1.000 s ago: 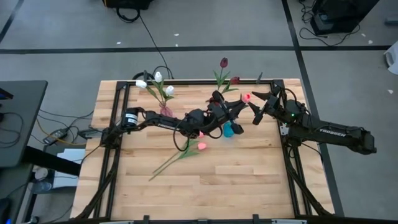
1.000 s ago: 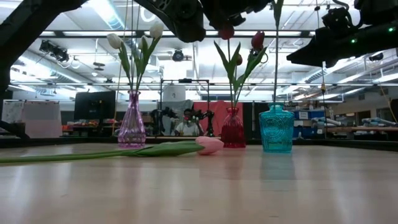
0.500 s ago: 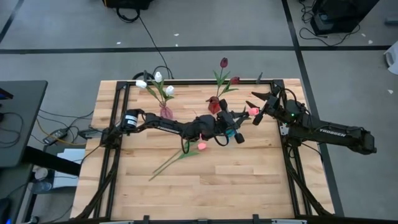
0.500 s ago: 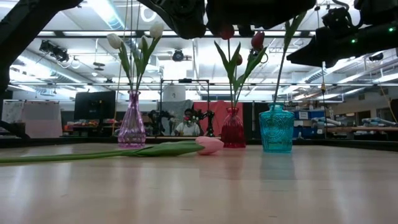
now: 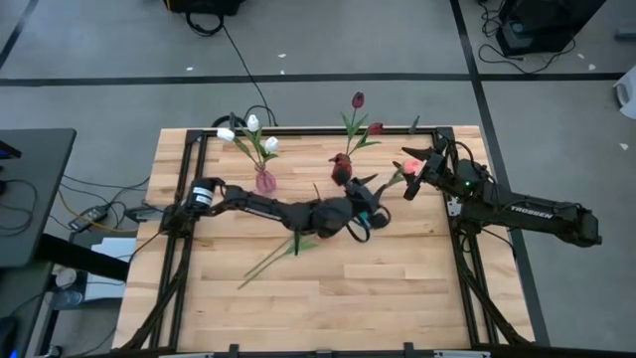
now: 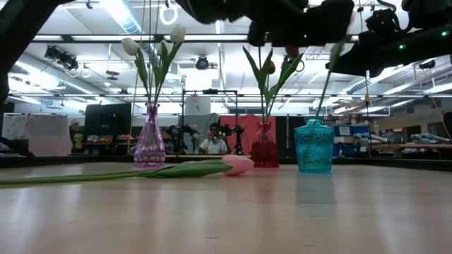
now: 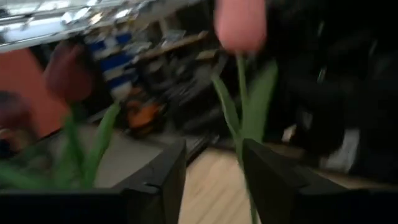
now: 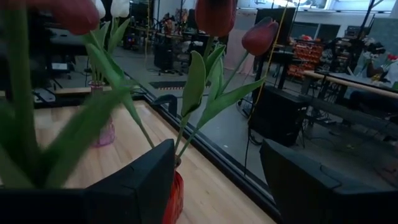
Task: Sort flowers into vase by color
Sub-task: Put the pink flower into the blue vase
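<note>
Sorting in progress, seen from above and at table height. At upper left of the overhead frame we find the purple vase (image 5: 264, 180) with three white tulips (image 5: 250, 136); at upper centre the red vase (image 5: 343, 171) holds the dark red tulips (image 5: 358, 100). Just right of centre, the teal vase (image 6: 313, 146) stands largely hidden beneath the left arm in the overhead frame, and the table-height frame shows a green stem rising aslant from its mouth. That stem appears to carry the pink tulip (image 5: 408, 165), whose head shows beside the right gripper (image 5: 417, 169); we judge this flower to be in its vase or very nearly so. The left gripper (image 5: 370, 202) hovers over the teal vase with its fingers apart and nothing visibly between them, the pink tulip's stem standing just beyond. The right gripper's fingers likewise stand apart around empty air. Two more pink tulips lie flat on the table (image 5: 397, 288), left of centre, their long stems pointing toward lower left; we take them as the only flowers left to place.
</note>
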Action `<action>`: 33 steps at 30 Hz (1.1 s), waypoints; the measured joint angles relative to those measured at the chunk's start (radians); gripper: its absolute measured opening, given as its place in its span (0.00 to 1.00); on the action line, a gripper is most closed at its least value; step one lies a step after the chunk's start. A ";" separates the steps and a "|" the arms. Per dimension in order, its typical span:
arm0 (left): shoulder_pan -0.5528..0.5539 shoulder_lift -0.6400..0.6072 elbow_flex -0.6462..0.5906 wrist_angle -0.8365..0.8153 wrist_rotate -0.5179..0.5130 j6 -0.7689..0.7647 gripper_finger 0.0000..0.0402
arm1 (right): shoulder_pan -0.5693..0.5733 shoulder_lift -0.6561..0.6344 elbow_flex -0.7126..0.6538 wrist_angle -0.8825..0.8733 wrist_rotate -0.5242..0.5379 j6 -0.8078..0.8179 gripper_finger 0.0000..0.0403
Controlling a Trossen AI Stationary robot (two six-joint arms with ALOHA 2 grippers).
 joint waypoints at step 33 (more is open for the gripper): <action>-0.078 -0.086 -0.004 -1.476 0.515 -0.845 0.41 | -0.001 0.000 0.000 0.002 -0.036 0.008 0.62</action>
